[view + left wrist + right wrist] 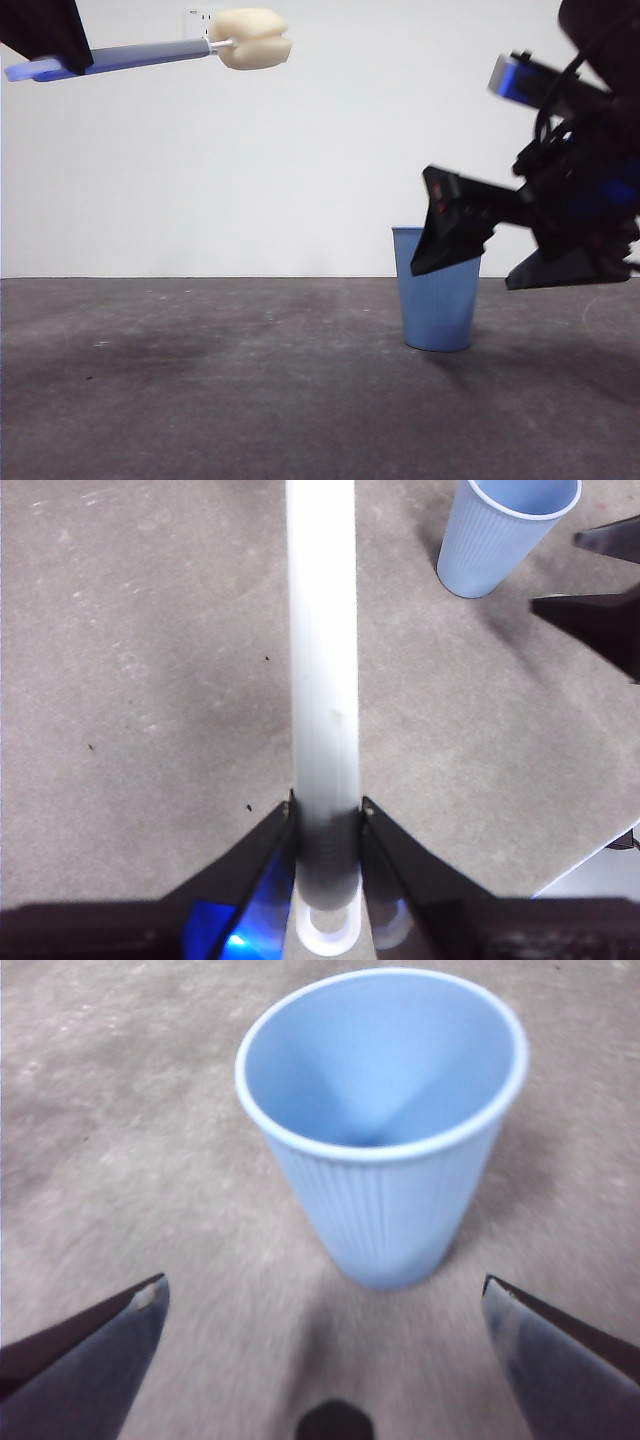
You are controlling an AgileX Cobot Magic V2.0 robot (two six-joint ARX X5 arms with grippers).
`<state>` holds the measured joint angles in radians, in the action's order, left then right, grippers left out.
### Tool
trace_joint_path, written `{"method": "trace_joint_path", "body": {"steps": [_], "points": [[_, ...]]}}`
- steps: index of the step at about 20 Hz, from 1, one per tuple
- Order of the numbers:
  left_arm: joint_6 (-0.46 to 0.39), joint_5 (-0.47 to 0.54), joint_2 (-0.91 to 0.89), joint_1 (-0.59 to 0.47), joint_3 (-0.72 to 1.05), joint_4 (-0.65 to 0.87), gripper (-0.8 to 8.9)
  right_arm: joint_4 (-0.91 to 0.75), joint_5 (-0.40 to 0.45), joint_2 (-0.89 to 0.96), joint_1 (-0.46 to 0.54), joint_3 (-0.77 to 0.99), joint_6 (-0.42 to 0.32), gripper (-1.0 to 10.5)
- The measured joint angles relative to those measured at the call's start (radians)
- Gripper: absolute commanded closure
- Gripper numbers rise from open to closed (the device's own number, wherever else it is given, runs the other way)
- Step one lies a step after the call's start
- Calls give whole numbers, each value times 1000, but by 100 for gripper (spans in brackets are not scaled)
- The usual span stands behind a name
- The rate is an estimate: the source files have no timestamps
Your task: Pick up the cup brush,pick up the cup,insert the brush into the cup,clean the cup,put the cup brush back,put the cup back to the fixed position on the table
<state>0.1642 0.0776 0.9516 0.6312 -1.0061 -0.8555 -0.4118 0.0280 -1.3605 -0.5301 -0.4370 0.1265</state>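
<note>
Brush handle first: my left gripper [327, 815] pinches the cup brush [322, 680] near its end, both jaws pressed flat against the slim grey handle, a short stub of it poking out behind them. From my left wrist the handle runs straight away from me over the table [140, 680], and the sponge head is out of that view. In the front view the brush [160, 52] hangs high in the air, lying nearly level, its cream-yellow sponge head [250, 38] pointing toward the side where the cup stands, well above and apart from it.

Farther along, the cup [385, 1140] stands upright on the table, mouth open upward, nothing inside it. My right gripper [325, 1350] is low and close to it with its jaws spread wide, one on each side of the cup's base as my right wrist sees it, neither touching the ribbed wall. In the front view that gripper [455, 235] reaches in from the side edge, tilted downward, one dark jaw crossing in front of the cup's [436, 300] rim; whether it touches there I cannot tell.
</note>
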Motion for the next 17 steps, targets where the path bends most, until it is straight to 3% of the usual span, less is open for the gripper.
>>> {"method": "trace_joint_path", "body": {"steps": [17], "points": [[1,-2,0,0,0,-41,822,-554,-29,-365,86,3,-48,350]]}}
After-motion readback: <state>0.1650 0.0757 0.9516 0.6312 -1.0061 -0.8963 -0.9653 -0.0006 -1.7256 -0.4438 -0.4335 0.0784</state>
